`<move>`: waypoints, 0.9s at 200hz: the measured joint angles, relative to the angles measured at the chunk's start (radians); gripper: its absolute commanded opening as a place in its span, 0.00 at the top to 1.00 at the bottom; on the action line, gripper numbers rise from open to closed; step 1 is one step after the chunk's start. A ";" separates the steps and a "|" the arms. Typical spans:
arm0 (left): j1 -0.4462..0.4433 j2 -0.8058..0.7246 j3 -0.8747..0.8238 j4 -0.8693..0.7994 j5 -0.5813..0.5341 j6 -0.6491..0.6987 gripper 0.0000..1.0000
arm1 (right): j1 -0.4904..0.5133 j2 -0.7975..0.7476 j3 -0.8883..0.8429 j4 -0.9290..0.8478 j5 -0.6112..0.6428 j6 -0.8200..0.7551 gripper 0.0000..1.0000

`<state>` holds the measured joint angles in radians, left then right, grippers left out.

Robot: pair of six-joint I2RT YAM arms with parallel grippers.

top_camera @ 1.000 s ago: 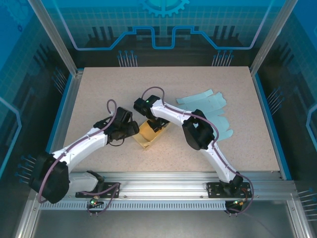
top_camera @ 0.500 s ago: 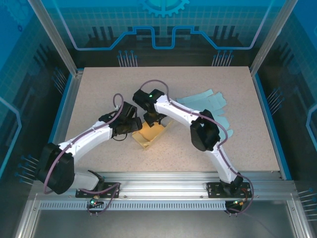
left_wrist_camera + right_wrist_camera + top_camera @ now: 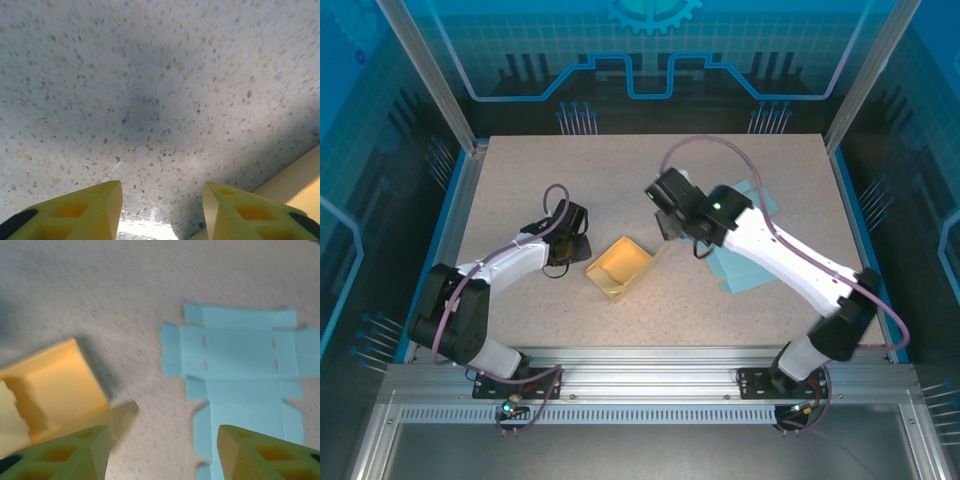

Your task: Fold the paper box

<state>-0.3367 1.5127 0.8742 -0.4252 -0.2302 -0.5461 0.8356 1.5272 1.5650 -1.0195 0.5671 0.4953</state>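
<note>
Item: yellow paper box (image 3: 620, 268), formed as an open tray on the bench (image 3: 520, 170), just right of the left pincer (image 3: 162, 200) and down-left of the right pincer (image 3: 164, 432); both pincers agape, empty. Handling, as judged: brace one wall while gently tucking the outlying flap (image 3: 122, 416). Change: a second ago both pincers crowded the box; now only the right has moved clear.

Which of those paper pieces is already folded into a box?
The yellow box, walls standing; the blue sheet beside it lies flat, unfolded.
</note>
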 measured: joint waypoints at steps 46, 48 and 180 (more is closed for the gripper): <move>-0.001 0.002 -0.094 0.021 0.069 -0.003 0.57 | -0.054 -0.203 -0.441 0.114 -0.123 0.188 0.44; -0.001 0.000 -0.100 0.023 0.073 -0.005 0.57 | -0.057 -0.204 -0.460 0.124 -0.135 0.195 0.44; -0.264 -0.123 -0.230 0.173 0.227 -0.224 0.58 | -0.254 0.180 -0.510 0.592 -0.510 0.161 0.46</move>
<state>-0.6006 1.3899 0.6445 -0.2523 -0.0029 -0.7700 0.5812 1.7073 1.0550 -0.4278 0.0570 0.6559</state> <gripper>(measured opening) 0.407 0.547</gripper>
